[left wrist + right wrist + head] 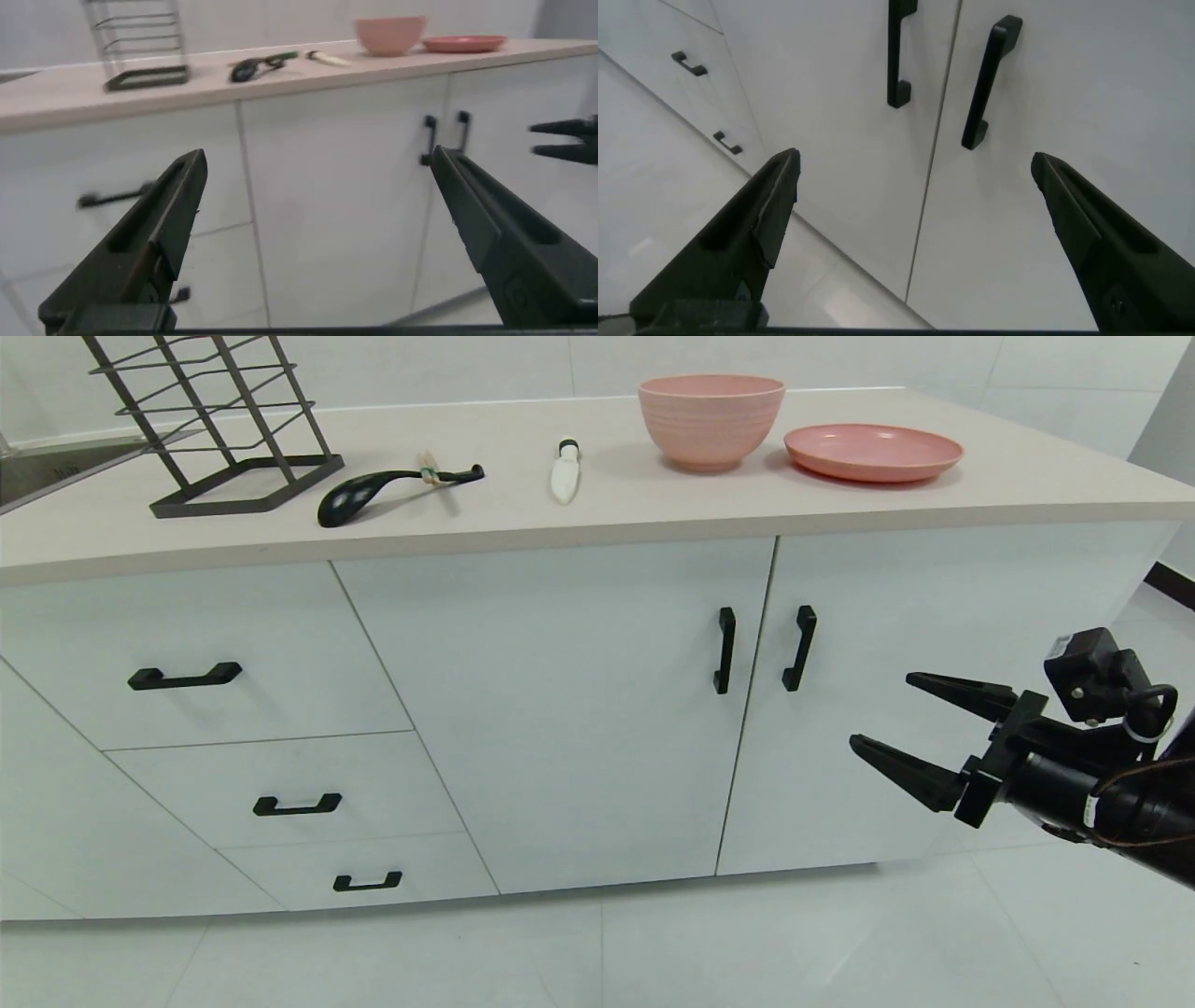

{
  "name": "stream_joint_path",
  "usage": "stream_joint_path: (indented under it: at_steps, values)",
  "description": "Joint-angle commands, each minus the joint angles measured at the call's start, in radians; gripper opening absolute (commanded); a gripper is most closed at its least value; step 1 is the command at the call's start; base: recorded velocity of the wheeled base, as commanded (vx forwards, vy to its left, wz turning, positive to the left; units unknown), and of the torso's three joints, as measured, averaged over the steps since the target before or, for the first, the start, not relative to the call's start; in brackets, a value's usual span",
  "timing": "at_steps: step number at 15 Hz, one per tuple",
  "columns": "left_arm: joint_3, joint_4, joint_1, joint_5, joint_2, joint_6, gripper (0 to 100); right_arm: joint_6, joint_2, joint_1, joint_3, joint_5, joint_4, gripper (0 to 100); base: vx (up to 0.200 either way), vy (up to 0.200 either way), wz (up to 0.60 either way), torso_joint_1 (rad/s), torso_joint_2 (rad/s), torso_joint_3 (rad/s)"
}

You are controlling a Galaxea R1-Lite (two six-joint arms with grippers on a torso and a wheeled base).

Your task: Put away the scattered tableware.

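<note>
1. The right arm's fingers point(906, 767) are spread wide and empty, low in front of a white cabinet point(579, 709), pointing toward its two black door handles point(800, 648).
2. The left arm's fingers point(159, 233), also parted and holding nothing, face the same cabinet front.
3. Well above and beyond both sets of fingers, a pink bowl point(711, 418), pink plate point(873, 451), white utensil point(565, 474) and black spoon point(373, 490) lie on the worktop point(653, 513).
4. A black wire rack point(219, 429) stands farthest from the right arm's fingers.
</note>
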Motion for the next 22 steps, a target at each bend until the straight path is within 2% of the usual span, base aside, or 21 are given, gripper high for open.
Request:
stream_joint_path:
  at_steps: [1,3,4,5,6,7,8,10,11,12,13,16,17,18,20,21,22]
  values:
    - [-0.189,-0.001,-0.014,-0.206,0.355,0.042,100,0.0,-0.016,0.0,-0.001,0.001,0.0,100,0.0,0.0,0.0,0.0,0.0,0.0]
    - [-0.183,-0.017,-0.02,-0.383,0.543,0.096,100,0.0,-0.036,0.0,0.005,0.001,0.0,100,0.0,0.0,0.0,0.0,0.0,0.0]
    - [-0.168,-0.047,-0.026,-0.433,0.605,0.117,100,0.0,-0.039,0.0,0.008,0.001,0.0,100,0.0,0.0,0.0,0.0,0.0,0.0]
    - [-0.142,-0.113,-0.046,-0.488,0.682,0.154,100,0.0,-0.042,0.0,0.016,0.001,0.0,100,0.0,0.0,0.0,0.0,0.0,0.0]
    - [-0.12,-0.185,-0.077,-0.516,0.74,0.183,100,0.0,-0.047,0.0,0.022,0.001,0.0,100,0.0,0.0,0.0,0.0,0.0,0.0]
    - [-0.102,-0.248,-0.092,-0.518,0.802,0.201,100,-0.002,-0.047,0.002,0.022,0.002,-0.002,100,0.0,0.0,0.0,0.0,0.0,0.0]
    - [-0.099,-0.271,-0.11,-0.521,0.843,0.208,100,-0.002,-0.044,0.005,0.02,0.009,-0.003,100,0.0,0.0,0.0,0.0,0.0,0.0]
    - [-0.094,-0.332,-0.221,-0.538,0.932,0.238,100,-0.002,-0.041,0.011,0.022,0.012,-0.003,100,0.0,0.0,0.0,0.0,0.0,0.0]
    - [-0.099,-0.344,-0.288,-0.57,0.966,0.246,100,-0.002,-0.042,0.031,0.02,0.012,-0.003,100,0.0,0.0,0.0,0.0,0.0,0.0]
    - [-0.117,-0.349,-0.411,-0.646,1.018,0.237,100,-0.002,-0.038,0.051,0.019,0.012,-0.003,100,0.0,0.0,0.0,0.0,0.0,0.0]
    - [-0.154,-0.363,-0.48,-0.669,1.084,0.241,100,-0.003,-0.029,0.066,0.016,0.012,-0.003,100,0.0,0.0,0.0,0.0,0.0,0.0]
    - [-0.287,-0.455,-0.594,-0.671,1.31,0.243,100,-0.003,-0.01,0.069,0.005,0.016,-0.008,100,0.0,0.0,0.0,0.0,0.0,0.0]
    - [-0.37,-0.562,-0.63,-0.665,1.449,0.237,100,-0.003,-0.009,0.069,0.008,0.027,-0.008,100,0.0,0.0,0.0,0.0,0.0,0.0]
    - [-0.442,-0.617,-0.659,-0.623,1.54,0.235,100,-0.008,0.002,0.069,0.009,0.045,-0.01,100,0.0,0.0,0.0,0.0,0.0,0.0]
    - [-0.583,-0.643,-0.713,-0.485,1.67,0.234,100,-0.017,0.042,0.069,0.0,0.051,-0.011,100,0.0,0.0,0.0,0.0,0.0,0.0]
    - [-0.66,-0.646,-0.732,-0.47,1.718,0.235,100,-0.029,0.062,0.069,-0.026,0.059,-0.016,100,0.0,0.0,0.0,0.0,0.0,0.0]
    - [-0.672,-0.646,-0.735,-0.468,1.724,0.235,100,-0.029,0.065,0.068,-0.032,0.062,-0.017,100,0.0,0.0,0.0,0.0,0.0,0.0]
